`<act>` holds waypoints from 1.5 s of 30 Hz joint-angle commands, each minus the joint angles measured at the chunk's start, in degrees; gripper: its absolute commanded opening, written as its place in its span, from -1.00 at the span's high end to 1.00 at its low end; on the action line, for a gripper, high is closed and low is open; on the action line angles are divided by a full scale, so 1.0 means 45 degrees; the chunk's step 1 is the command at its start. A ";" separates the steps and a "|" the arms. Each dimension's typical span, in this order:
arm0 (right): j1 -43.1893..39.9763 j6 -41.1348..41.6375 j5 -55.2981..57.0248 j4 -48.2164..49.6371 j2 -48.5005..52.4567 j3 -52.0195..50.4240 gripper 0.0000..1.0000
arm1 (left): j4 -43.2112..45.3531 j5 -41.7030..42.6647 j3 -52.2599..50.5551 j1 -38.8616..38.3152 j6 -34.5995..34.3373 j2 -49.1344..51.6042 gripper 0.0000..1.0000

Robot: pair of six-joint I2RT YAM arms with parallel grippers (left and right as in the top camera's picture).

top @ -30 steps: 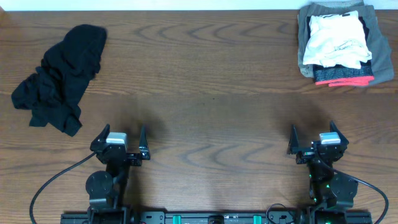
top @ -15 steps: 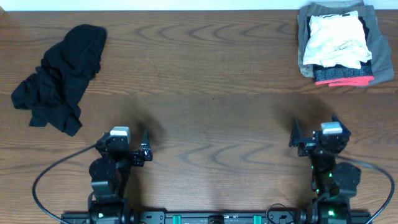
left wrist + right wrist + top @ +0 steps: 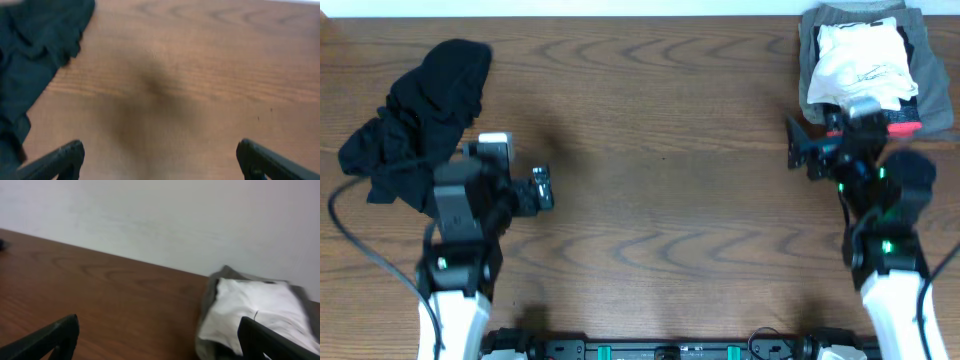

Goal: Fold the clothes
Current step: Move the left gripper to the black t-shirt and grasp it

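The T-shirt (image 3: 425, 105) is plain black, soft fabric, lying crumpled in an uneven heap on the bench (image 3: 660, 120) at the 10 o'clock position of the overhead view. Its folds are deep; sleeves and neckline cannot be told apart.

The left hand (image 3: 160, 162) hangs above bare wood just beside the heap, at its 4 o'clock side. Its fingers stand wide apart and hold nothing. The right hand (image 3: 160, 340) is likewise spread wide and empty, in front of the stack of folded garments (image 3: 860, 60) at the 2 o'clock corner of the bench. That stack shows a white piece on top of a grey one, with a red edge low at its 5 o'clock side.

In the overhead view the left arm covers the heap's 4 o'clock edge, and the right arm covers the stack's 6 o'clock edge. Both wrist views are blurred. The left wrist view cuts the shirt off at 9 o'clock; the right wrist view cuts the stack off at 3 o'clock.
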 commanded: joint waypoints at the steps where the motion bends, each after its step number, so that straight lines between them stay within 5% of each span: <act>1: 0.0175 0.0189 -0.1481 -0.0777 0.1637 0.1661 -0.98 | -0.1049 0.0107 0.1753 -0.0039 -0.0049 0.1336 -0.96; 12: 0.1195 -0.1307 -0.1307 -0.8068 0.6523 0.8189 -0.99 | -0.4954 0.0840 0.5999 -0.0039 -0.0005 0.5498 -0.96; 20: 0.1588 -0.0005 -0.2977 -0.8398 0.6858 0.8767 -0.99 | -0.4794 0.1010 0.5931 -0.0039 -0.0005 0.6688 -0.96; 32: 0.1554 0.0389 -0.2278 -0.7728 0.6887 0.8762 -0.99 | -0.1486 -0.1865 0.5935 0.2045 -0.1370 0.8680 -1.00; 45: 0.2166 0.0384 -0.1394 -0.7538 0.8320 0.8757 -0.98 | 0.2657 -0.2783 0.5935 0.3623 -0.1297 1.0865 -0.74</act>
